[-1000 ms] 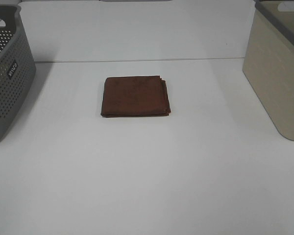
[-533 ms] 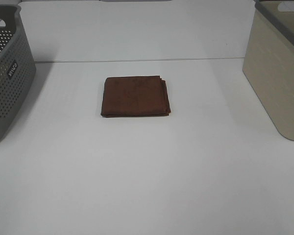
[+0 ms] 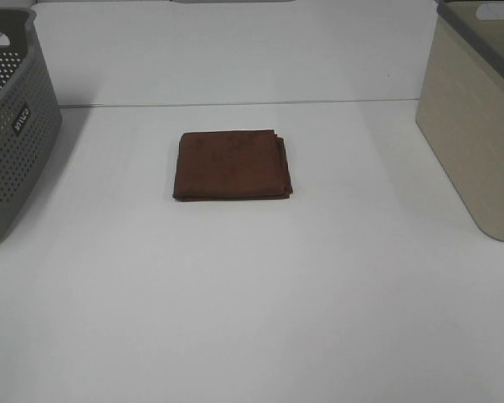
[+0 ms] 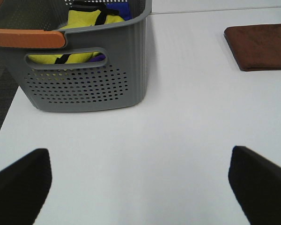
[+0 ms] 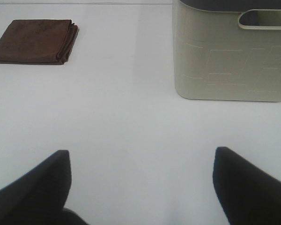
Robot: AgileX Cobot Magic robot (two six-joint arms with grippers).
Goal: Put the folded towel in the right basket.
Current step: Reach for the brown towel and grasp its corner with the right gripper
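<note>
Exterior high: white table [image 3: 252, 319], brown towel [image 3: 233, 165] mid-surface, beige basket [image 3: 475, 134] right edge; left claw [image 4: 138, 157], right claw [image 5: 141, 154] wide, empty.

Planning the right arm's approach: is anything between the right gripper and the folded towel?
Nothing. In the right wrist view, only bare white table lies between the open right gripper and the folded towel.

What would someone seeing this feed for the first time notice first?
A brown folded towel lies flat on the white table, between a grey perforated basket at the left edge and a beige basket at the right. The grey one holds yellow and blue items; the left claw and right claw are open, touching nothing.
</note>
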